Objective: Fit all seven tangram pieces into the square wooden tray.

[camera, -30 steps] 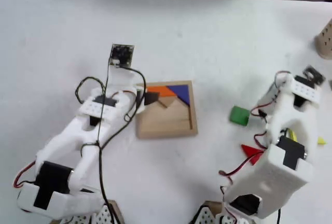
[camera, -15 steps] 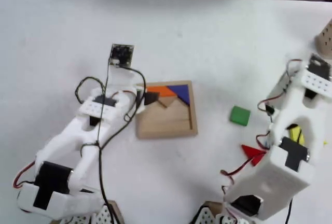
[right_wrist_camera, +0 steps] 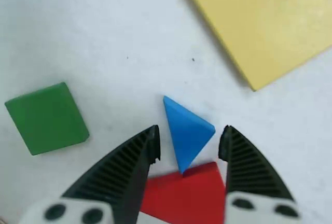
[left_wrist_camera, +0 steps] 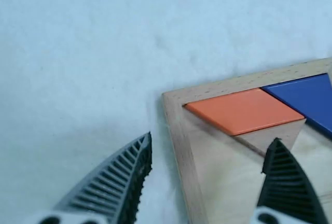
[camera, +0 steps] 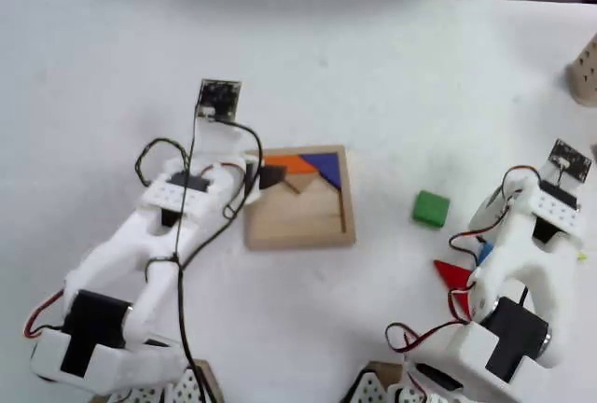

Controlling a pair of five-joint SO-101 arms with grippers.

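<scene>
Black and ribbed, the right gripper [right_wrist_camera: 190,133] stands wide open with the small blue triangle [right_wrist_camera: 187,128] between its jaws, a gap on either side. The red piece [right_wrist_camera: 181,195] lies just beside that triangle, the green square [right_wrist_camera: 46,117] near, and the yellow triangle [right_wrist_camera: 259,27] near too. The left gripper [left_wrist_camera: 211,141], also open, straddles the wooden tray [left_wrist_camera: 176,130] at the corner holding the orange piece [left_wrist_camera: 241,111] and the dark blue triangle [left_wrist_camera: 306,94].

**Setting:** robotics lab bench or maker's workroom.

**Evidence:**
- White table [camera: 373,58] carrying a left arm [camera: 140,235] and a right arm [camera: 522,263], both in white printed shells.
- Exposed wiring [camera: 193,146].
- Bare circuit board [camera: 219,98] on a cable, mounted on the left arm.
- Perforated mounting plates [camera: 375,387] at the near edge.
- Square wooden tray [camera: 298,221] between the arms.
</scene>
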